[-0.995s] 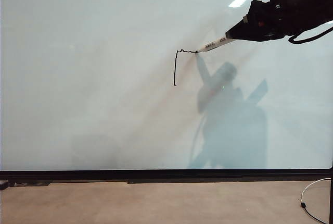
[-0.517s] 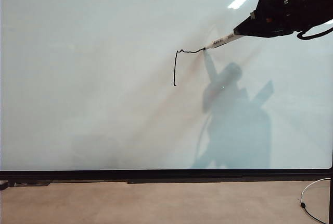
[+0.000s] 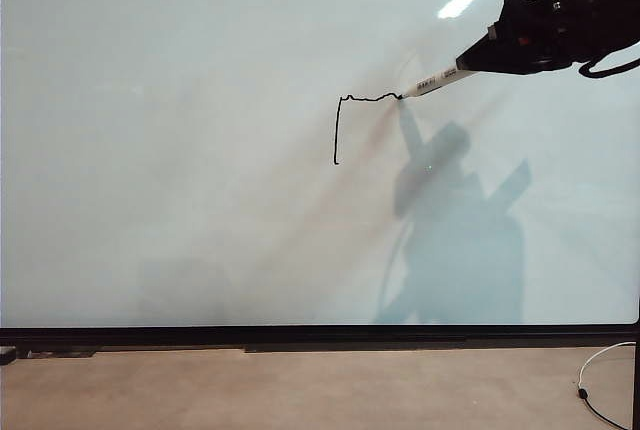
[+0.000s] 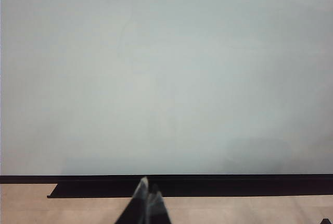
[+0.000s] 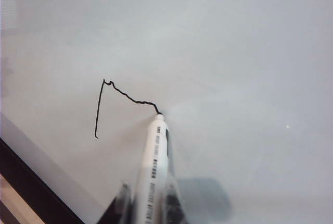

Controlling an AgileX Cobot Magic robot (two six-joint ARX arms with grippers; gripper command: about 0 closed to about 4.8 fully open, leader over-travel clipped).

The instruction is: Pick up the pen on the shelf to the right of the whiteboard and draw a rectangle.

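Right tool (image 5: 148, 203) clamped on pen (image 5: 152, 166), tip touching whiteboard (image 3: 180, 200), left tool (image 4: 147, 203) together

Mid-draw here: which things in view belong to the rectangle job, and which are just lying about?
In the job:
- pen, shut in the right gripper
- whiteboard
- rectangle, half drawn

Lying about:
- left gripper, parked low by the board's bottom edge
- white cable on the table

The whiteboard (image 3: 200, 200) stands upright behind a surface (image 3: 300, 390). The right hand (image 3: 470, 58) reaches in from the upper right, clamped on the pen (image 3: 432, 81), whose tip touches the board at the right end of the unfinished rectangle (image 3: 345, 115). The left hand (image 4: 147, 198) sits low before the board's bottom edge, fingertips together.
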